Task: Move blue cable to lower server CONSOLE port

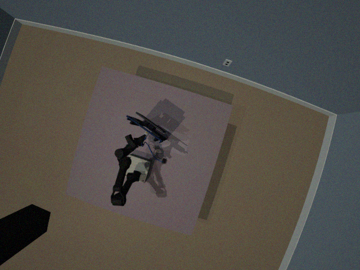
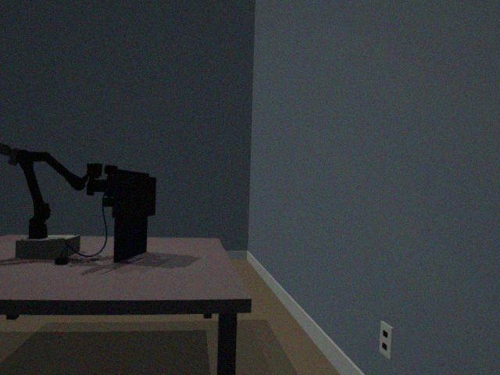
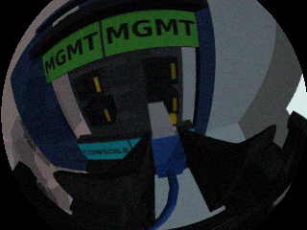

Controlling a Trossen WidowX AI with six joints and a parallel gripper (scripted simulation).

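Gripper (image 1: 145,138) (image 2: 108,186) (image 3: 163,134) clamped on blue plug (image 3: 168,152), just below the green MGMT labels (image 3: 151,30), near teal CONSOLE label (image 3: 106,150).

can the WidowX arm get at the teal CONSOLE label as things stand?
Probably not directly: the fingers are shut on the blue plug, though the teal CONSOLE label's left part shows uncovered in the wrist view.
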